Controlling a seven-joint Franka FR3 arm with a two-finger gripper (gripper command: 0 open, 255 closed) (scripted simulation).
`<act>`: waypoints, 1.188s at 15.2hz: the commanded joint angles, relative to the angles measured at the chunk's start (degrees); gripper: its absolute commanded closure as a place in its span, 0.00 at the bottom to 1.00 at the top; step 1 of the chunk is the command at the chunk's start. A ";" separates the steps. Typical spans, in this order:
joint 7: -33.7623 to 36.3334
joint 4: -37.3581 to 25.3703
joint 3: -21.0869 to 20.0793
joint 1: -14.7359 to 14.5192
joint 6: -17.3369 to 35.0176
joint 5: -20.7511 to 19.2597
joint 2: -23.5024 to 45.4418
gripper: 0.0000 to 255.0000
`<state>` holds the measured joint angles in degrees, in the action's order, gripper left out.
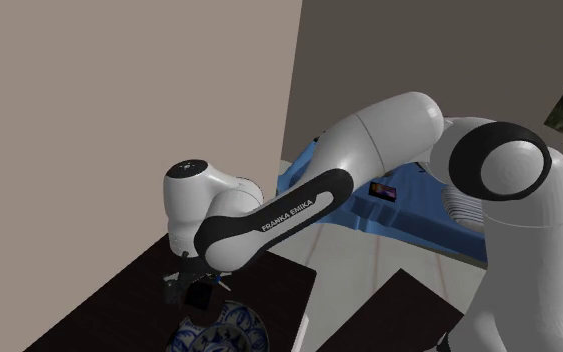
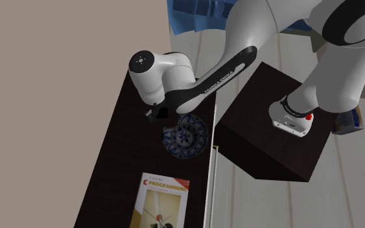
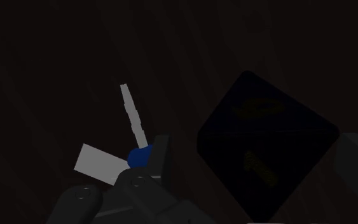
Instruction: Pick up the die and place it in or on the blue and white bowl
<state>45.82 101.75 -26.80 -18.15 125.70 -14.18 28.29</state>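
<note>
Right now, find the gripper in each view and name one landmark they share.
Shoulder view: gripper low, left of centre, just above the bowl.
Second exterior view: gripper left of centre, up-left of the bowl.
Wrist view: gripper open, dark die between its fingers.
Shared landmark: the dark table.

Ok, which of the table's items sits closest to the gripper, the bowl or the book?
The blue and white bowl, right beside the gripper; the C Programming book lies farther along the dark table.
</note>
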 commanded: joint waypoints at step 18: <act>-0.81 -1.35 -0.81 0.53 -3.53 1.39 -2.40 1.00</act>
<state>45.26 100.57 -27.47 -17.80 122.83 -13.09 26.40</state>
